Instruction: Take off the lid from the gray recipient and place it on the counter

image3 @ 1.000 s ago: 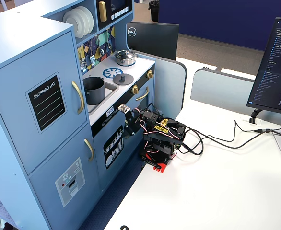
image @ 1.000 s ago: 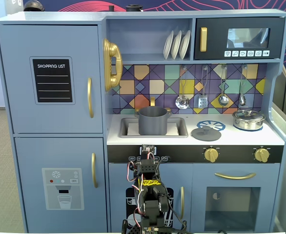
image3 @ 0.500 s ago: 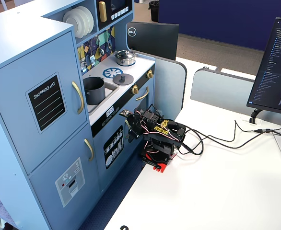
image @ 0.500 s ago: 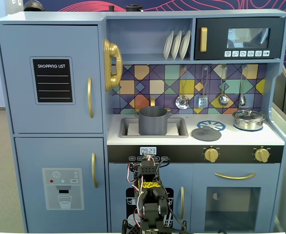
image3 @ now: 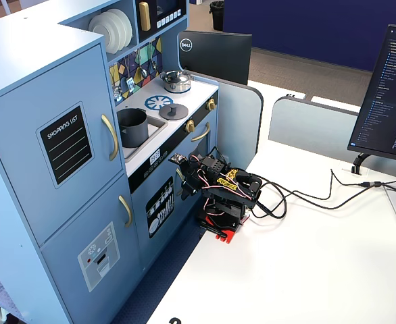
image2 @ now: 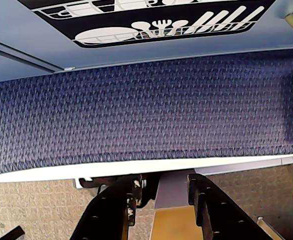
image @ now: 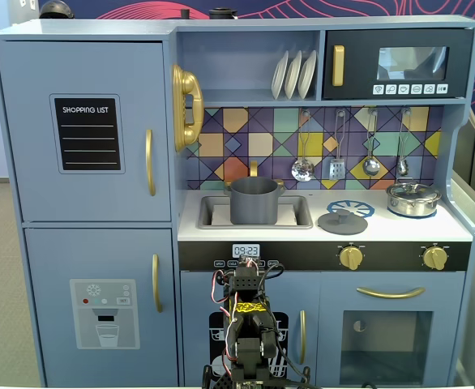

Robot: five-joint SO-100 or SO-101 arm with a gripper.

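1. A fixed view, front on.
   - Found the flat round matte dark gray lid (image: 342, 220) lying on the white flat desk (image: 387, 229) of the blue toy kitchen, overlapping the near edge of the printed blue burner (image: 348, 207).
   - Noted it well apart from the matte dark gray cylindrical pot (image: 254, 201), which stands uncovered in the recessed sink.
   - Compared with a second ago: black servo arm (image: 248, 320) lower now, no longer masking the small clock display (image: 246, 251).
   - Judged as a withdrawal after a finished placement; nothing left to do, by the look of it.
   - Logged the lid face-down-flat with knob pointing up. Being a disc, no long axis to report; symmetry axis vertical.
2. Wrist view.
   - Looking at blue carpet and the foot of the kitchen's door.
   - Saw both dark fingers (image2: 114, 210) at the bottom edge, spread with a clear gap, pinching nothing.
   - No lid or pot here.
3. Another fixed view, from the side.
   - Confirmed lid (image3: 174, 111) flat on the desk (image3: 137, 105), knob up, just beside the burner; pot (image3: 132, 127) open-mouthed and upright in the sink.
   - Arm (image3: 224, 192) folded low in front of the kitchen, far from both.
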